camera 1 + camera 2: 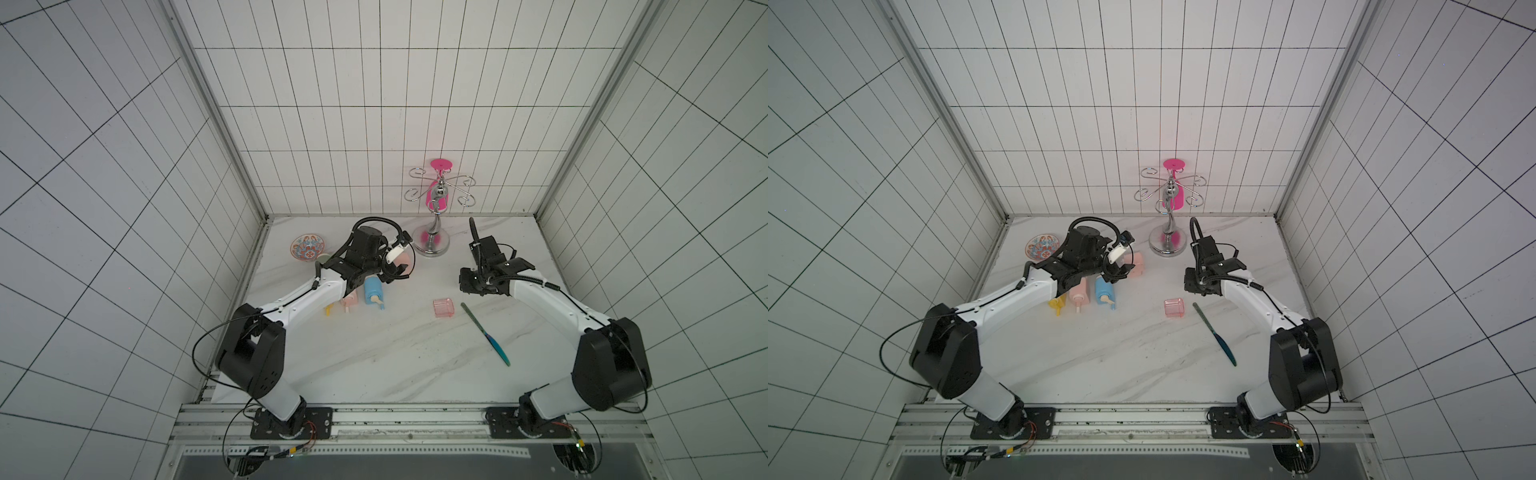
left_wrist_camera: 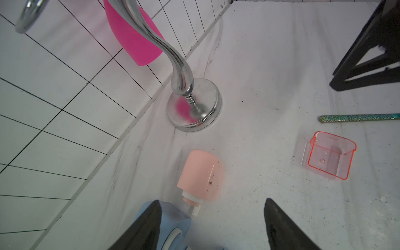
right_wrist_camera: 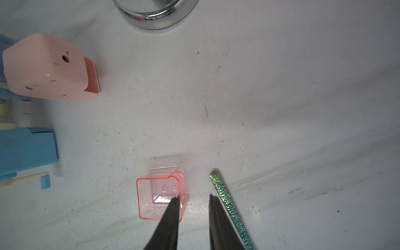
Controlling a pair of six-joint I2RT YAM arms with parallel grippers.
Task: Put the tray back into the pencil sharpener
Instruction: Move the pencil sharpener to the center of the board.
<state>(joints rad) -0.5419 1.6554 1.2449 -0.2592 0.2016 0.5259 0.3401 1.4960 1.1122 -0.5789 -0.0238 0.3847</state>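
Observation:
The tray [image 1: 444, 308] [image 1: 1174, 308] is a small clear pink box lying on the marble table [image 1: 374, 357], open side showing in the right wrist view [image 3: 161, 194]. The pencil sharpener [image 3: 45, 67] is a pale pink block with an empty slot facing the tray; it lies at the back [image 1: 1136, 264] [image 2: 200, 175]. My left gripper [image 2: 213, 201] [image 1: 397, 274] hovers open just beside the sharpener, touching nothing. My right gripper [image 3: 193, 197] [image 1: 466, 286] is slightly open above the tray's near wall, holding nothing.
A chrome stand [image 1: 432, 245] [image 2: 194, 108] with a pink glass rises behind the sharpener. Blue [image 1: 373, 291], pink [image 1: 1079, 291] and yellow [image 1: 1057, 303] pump bottles lie under my left arm. An iridescent stick [image 1: 484, 332] [image 3: 231, 210] lies right of the tray. A patterned bowl [image 1: 307, 248] sits back left.

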